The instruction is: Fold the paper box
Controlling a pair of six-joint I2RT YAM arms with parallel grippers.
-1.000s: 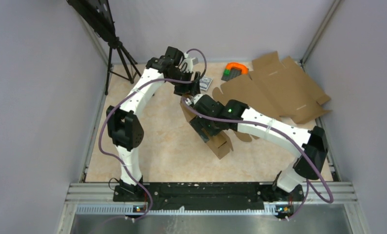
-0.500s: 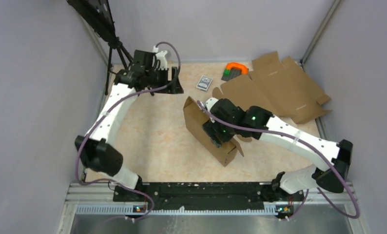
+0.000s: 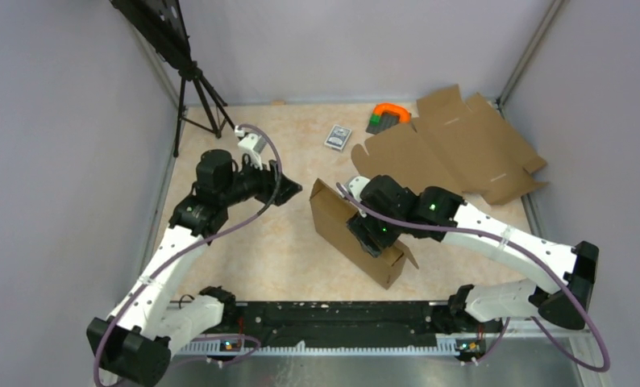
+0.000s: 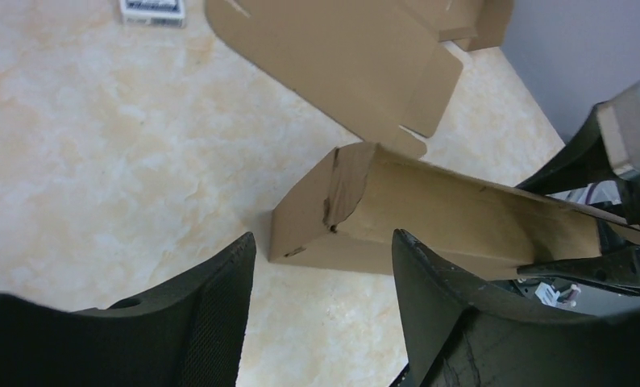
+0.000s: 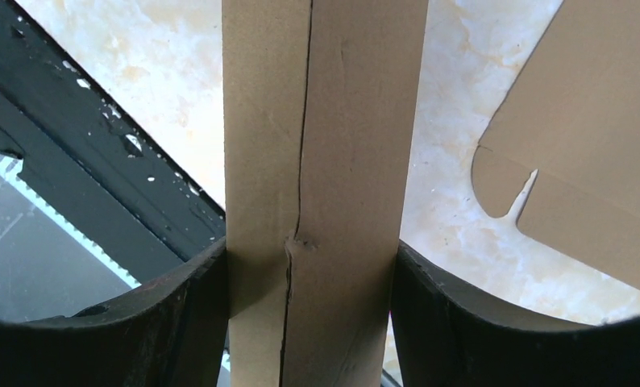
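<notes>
The paper box (image 3: pixel 342 228), folded into a shallow brown cardboard shape, stands on edge near the table's middle. My right gripper (image 3: pixel 375 234) is part open around it across its narrow thickness; in the right wrist view the box (image 5: pixel 321 161) fills the gap between both fingers (image 5: pixel 196 314). My left gripper (image 3: pixel 288 189) hangs open to the left of the box, apart from it. In the left wrist view the box's end (image 4: pixel 357 205) lies beyond the open gripper (image 4: pixel 323 274), with only floor between the fingers.
A flat brown cardboard blank (image 3: pixel 454 149) lies spread at the back right. A small grey card pack (image 3: pixel 338 136) and an orange and green object (image 3: pixel 389 115) sit at the back. A black tripod (image 3: pixel 189 89) stands in the back left corner. The black base rail (image 3: pixel 333 314) runs along the near edge.
My left arm has moved nearer and slightly left, away from the box. My right gripper has carried the box nearer and slightly right.
</notes>
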